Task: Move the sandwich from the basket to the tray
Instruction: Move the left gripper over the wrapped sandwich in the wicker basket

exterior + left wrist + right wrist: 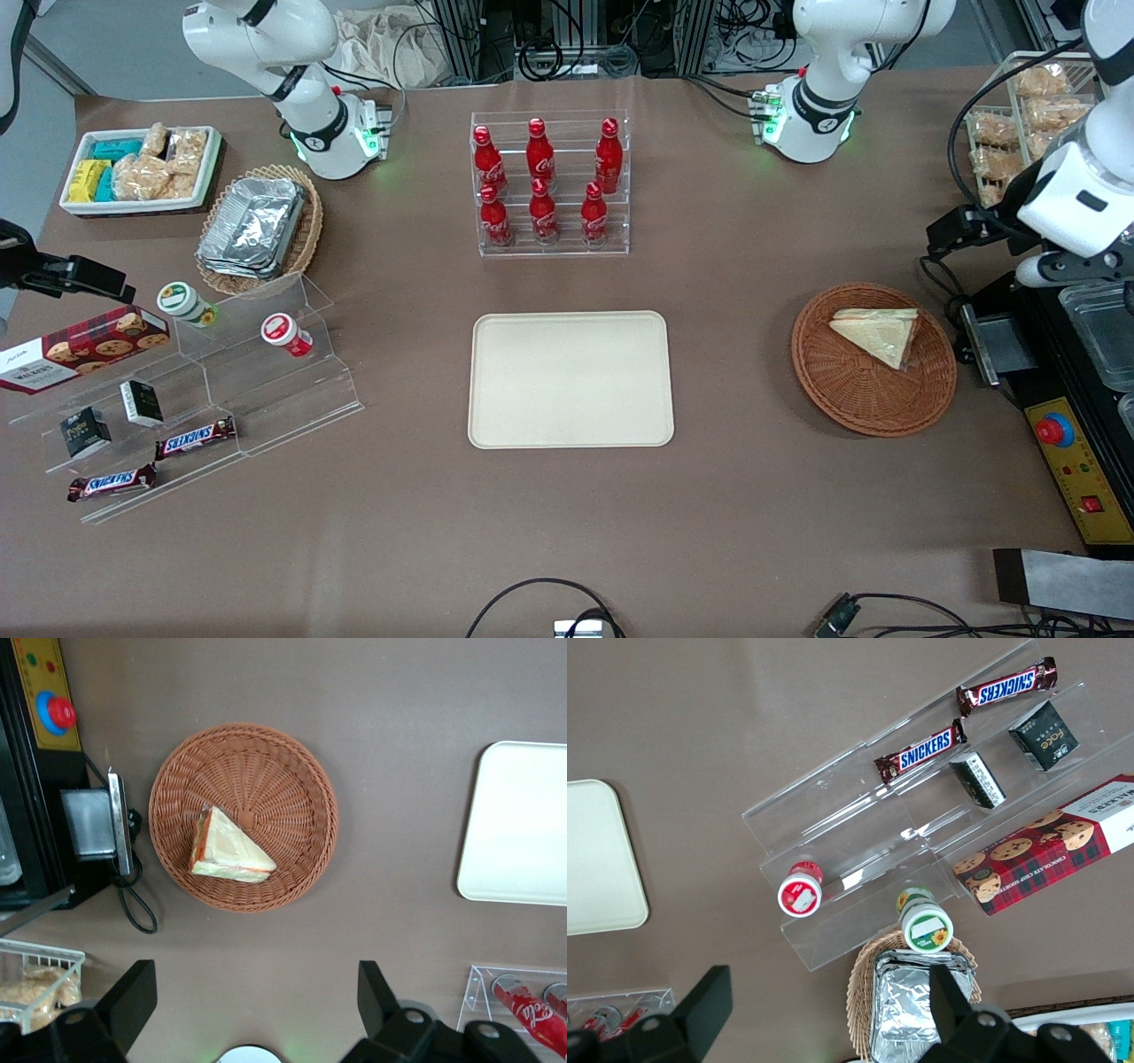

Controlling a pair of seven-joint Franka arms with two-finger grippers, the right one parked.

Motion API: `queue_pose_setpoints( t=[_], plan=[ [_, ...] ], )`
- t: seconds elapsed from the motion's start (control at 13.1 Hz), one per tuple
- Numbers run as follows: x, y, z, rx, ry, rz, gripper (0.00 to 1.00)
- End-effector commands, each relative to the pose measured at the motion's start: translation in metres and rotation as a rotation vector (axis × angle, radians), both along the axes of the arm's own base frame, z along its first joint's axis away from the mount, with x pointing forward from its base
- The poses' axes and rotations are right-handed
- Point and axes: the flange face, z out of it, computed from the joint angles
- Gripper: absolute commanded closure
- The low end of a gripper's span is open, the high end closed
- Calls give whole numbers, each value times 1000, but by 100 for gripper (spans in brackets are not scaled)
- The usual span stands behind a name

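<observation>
Listing: items on the brown bench [753, 496], front view with wrist views as cross-check.
Sandwich [875, 333]: triangular wedge in clear wrap, lying flat in the basket, off-centre toward 1 o'clock in the front view; orange-red filling line visible on one edge in the left wrist view [229, 849].
Basket [842, 390]: round, reddish-brown wicker, toward the working arm's end of the bench; holds only the sandwich.
Tray [570, 379]: cream-beige rectangle with rounded corners, mid-bench, nothing on it; well apart from the basket, at roughly 9 o'clock from it in the front view.
Hand [257, 1010]: the left arm's, raised well above the bench and clear of the basket; two dark fingers [133, 997] spread wide apart, nothing between them.
Bottle rack [551, 184]: clear acrylic stand with six red cola bottles, at 12 o'clock from the tray, farther from the front camera.
Stepped acrylic display [266, 372]: toward the parked arm's end; carries two Snickers bars [197, 438], small dark boxes, two small tubs.
Cookie box [81, 347]: red tartan, on the same display.
Oval wicker basket [306, 232]: holds foil containers.
</observation>
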Motion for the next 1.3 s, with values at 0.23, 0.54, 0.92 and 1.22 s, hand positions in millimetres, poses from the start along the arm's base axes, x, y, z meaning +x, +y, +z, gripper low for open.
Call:
queue_pose_setpoints(
  t=[0.23,0.54,0.92,1.22],
  plan=[
    [-15,36,-56,-5,-24,212,0],
    [-35,66,-103,-9,-87,382,0],
    [-64,109,-161,-62,-148,579,0],
    [-79,119,-209,-80,-192,629,0]
  ],
)
